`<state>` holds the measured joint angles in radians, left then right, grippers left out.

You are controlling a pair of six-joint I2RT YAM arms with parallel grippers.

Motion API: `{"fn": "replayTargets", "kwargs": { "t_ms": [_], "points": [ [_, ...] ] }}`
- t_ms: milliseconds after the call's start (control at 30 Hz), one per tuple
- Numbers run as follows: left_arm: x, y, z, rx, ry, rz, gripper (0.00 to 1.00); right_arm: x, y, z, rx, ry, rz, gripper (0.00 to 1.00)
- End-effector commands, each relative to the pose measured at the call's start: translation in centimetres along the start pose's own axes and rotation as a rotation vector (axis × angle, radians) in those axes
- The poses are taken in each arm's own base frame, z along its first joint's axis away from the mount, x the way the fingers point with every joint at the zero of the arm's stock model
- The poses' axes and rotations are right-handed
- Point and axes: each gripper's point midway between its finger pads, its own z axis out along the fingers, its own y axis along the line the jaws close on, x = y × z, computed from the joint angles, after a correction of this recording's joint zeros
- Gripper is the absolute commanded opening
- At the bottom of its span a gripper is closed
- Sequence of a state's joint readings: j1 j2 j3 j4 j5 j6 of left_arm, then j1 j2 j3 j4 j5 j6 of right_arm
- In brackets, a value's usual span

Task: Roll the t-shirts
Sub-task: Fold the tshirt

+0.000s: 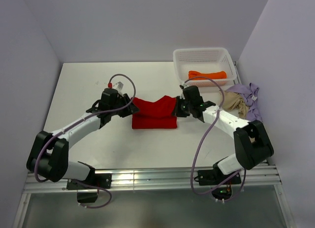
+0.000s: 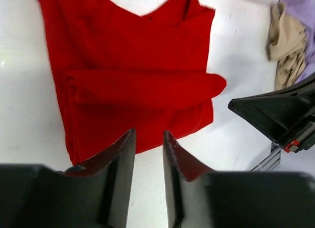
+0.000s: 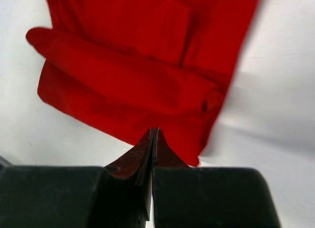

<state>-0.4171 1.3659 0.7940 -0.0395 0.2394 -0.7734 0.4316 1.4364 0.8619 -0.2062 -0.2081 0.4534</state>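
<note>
A bright red t-shirt (image 1: 154,113) lies in the middle of the table, folded into a band, with a rolled ridge (image 2: 142,87) across it. At the shirt's left edge my left gripper (image 1: 129,102) is open; the shirt's edge shows between its fingertips (image 2: 149,134). My right gripper (image 1: 176,110) sits at the shirt's right edge. Its fingers are pressed together (image 3: 155,131) just short of the red cloth (image 3: 147,65), with nothing between them. An orange t-shirt (image 1: 207,75) lies in the basket. Beige (image 1: 237,102) and lavender (image 1: 250,92) t-shirts are heaped at the right.
A white mesh basket (image 1: 203,54) stands at the back right corner. The beige (image 2: 288,41) and lavender (image 2: 302,4) heap lies just behind my right arm (image 2: 275,114). Walls close the table on the left, back and right.
</note>
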Motion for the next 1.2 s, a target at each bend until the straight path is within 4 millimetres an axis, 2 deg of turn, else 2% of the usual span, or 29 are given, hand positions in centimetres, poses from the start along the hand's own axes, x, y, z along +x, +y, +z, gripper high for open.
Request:
{"fn": "replayTargets", "kwargs": {
  "t_ms": [0, 133, 300, 333, 400, 567, 633, 667, 733, 900, 933, 967, 1033, 1067, 1167],
  "points": [
    [0.1, -1.8, 1.3, 0.082, 0.015, 0.022, 0.32, -1.1, 3.4, 1.1, -0.117, -0.032, -0.036, 0.00],
    [0.7, -2.0, 2.2, 0.095, 0.032, 0.015, 0.25, -0.5, 4.7, 2.2, -0.172, -0.012, -0.017, 0.00],
    [1.3, -1.3, 3.8, 0.088, 0.061, 0.017, 0.23, -0.1, 4.3, 4.1, -0.147, 0.026, -0.011, 0.00],
    [1.5, -1.1, 4.3, 0.081, 0.072, 0.016, 0.22, -0.6, 4.4, 4.3, -0.143, 0.021, -0.012, 0.00],
    [1.3, -0.9, 4.9, 0.077, 0.073, 0.013, 0.22, -0.3, 3.8, 5.3, -0.111, 0.041, -0.009, 0.00],
    [0.3, -0.8, 7.1, 0.057, 0.072, 0.024, 0.20, -2.4, 3.6, 6.8, -0.066, 0.011, -0.002, 0.00],
    [-0.8, -1.1, 7.7, 0.046, 0.048, 0.033, 0.19, -3.3, 3.6, 7.5, -0.048, -0.005, 0.000, 0.00],
    [-1.1, -0.3, 8.2, 0.006, 0.031, 0.032, 0.19, -3.5, 3.5, 7.8, -0.035, -0.004, 0.003, 0.00],
    [-2.2, 0.0, 8.7, -0.018, 0.001, 0.030, 0.19, -4.4, 3.0, 8.4, 0.005, -0.019, 0.010, 0.00],
    [-3.9, 1.2, 8.1, -0.071, -0.062, 0.006, 0.19, -5.0, 2.5, 8.1, 0.033, -0.047, 0.020, 0.00],
    [-4.0, 0.8, 7.4, -0.061, -0.073, 0.013, 0.20, -4.6, 2.2, 7.9, 0.033, -0.046, 0.020, 0.00],
    [-4.0, 0.5, 7.0, -0.051, -0.080, 0.015, 0.20, -5.4, 2.9, 7.0, 0.005, -0.084, 0.016, 0.00],
    [-4.0, -0.1, 5.7, -0.025, -0.093, 0.015, 0.21, -4.8, 3.4, 6.2, -0.032, -0.084, 0.012, 0.00],
    [-3.9, -0.4, 5.3, -0.013, -0.094, 0.018, 0.21, -5.2, 4.1, 5.4, -0.063, -0.105, 0.008, 0.00],
    [-3.4, -1.5, 3.9, 0.021, -0.095, 0.031, 0.22, -3.9, 4.2, 4.7, -0.097, -0.086, 0.018, 0.01]
  ]
}}
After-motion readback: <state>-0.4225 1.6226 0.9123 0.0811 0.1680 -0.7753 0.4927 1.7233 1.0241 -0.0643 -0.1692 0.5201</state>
